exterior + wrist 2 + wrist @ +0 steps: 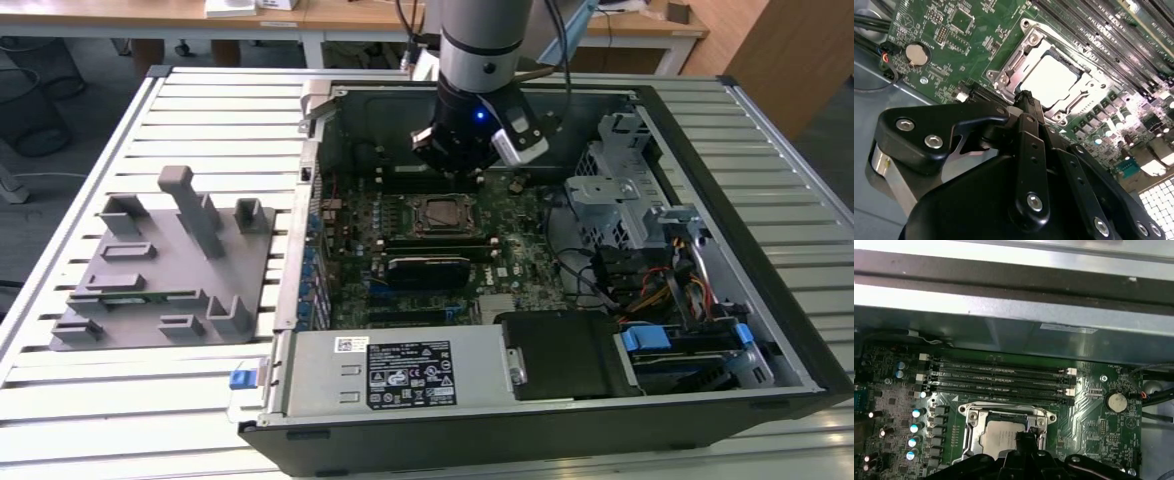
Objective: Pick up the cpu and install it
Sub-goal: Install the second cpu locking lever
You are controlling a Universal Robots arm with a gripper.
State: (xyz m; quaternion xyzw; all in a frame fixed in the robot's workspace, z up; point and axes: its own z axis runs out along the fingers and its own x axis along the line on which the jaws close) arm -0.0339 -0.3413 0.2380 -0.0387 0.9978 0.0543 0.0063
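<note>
We see the gripper [1028, 96], pinched together and empty, just above the cpu [1052, 79] (seated in its socket [1004, 78]), at the motherboard's [514, 215] twelve o'clock edge, so lift straight, gently.

Open computer case [694, 130], green motherboard [514, 215], grey fixture block [160, 270], slatted table [214, 110]

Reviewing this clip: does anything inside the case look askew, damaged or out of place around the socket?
Nothing stands out. The cpu lies flat and square within its socket frame on the motherboard; the hand hangs just above it. No loose parts or damage show.
</note>
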